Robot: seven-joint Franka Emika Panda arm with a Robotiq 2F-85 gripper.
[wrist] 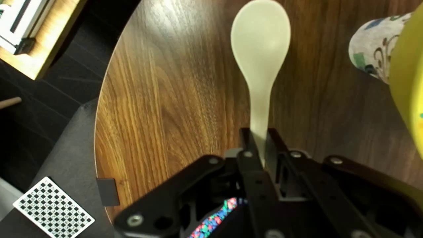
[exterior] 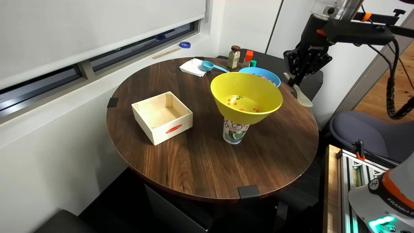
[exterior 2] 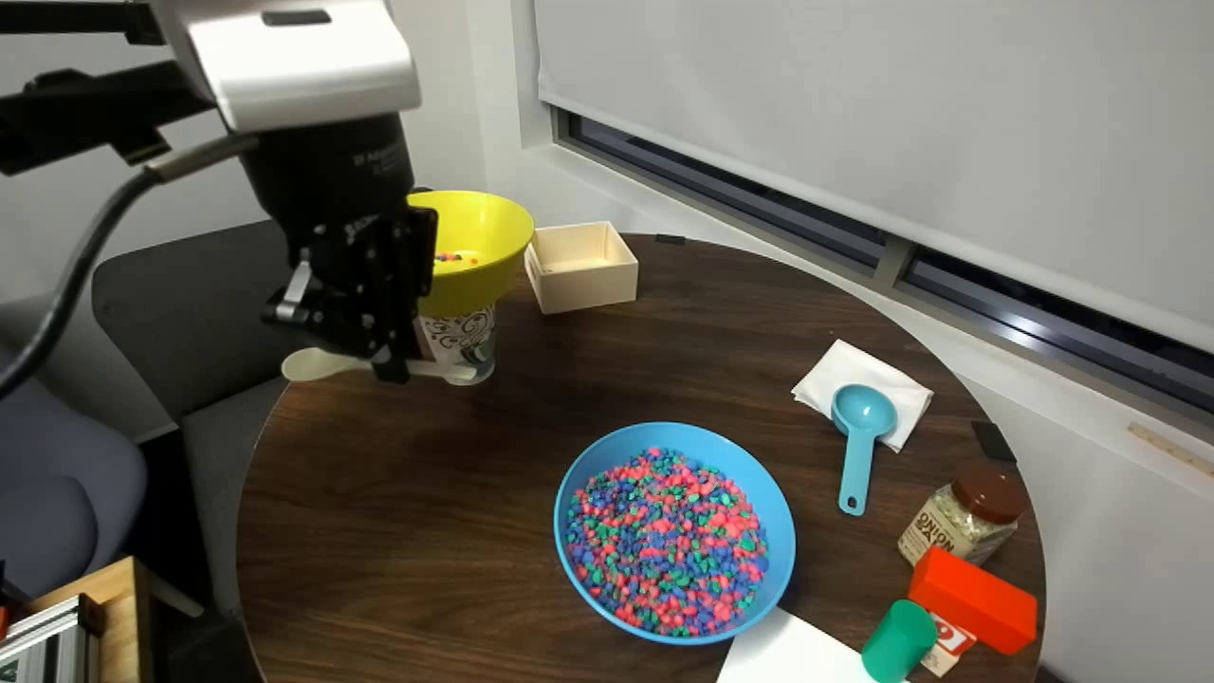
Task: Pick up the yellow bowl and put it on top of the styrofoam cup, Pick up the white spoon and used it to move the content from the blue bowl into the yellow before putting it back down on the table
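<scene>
Black two-fingered gripper hung above tbl nr its edge, pointing dn, slightly tilted in an ext. view; fingers pinched on mid-handle of small white plastic spoon. Surface: round dk-brown wood-grain table, w/ open pale wooden box, lt-blue plastic scoop partly on folded white napkin, brown-lidded glass jar, green cylinder. Room: white blind, rounded grey-blue chair beside tbl. Spoon crosswise in grip, off tbl: wide end out one side, handle tip out other. Wide yellow plastic bowl sits on white printed foam cup, nr spoon, not touching; few bits inside. Round blue plastic bowl on tbl, holds many small pink, blue + green pieces.
</scene>
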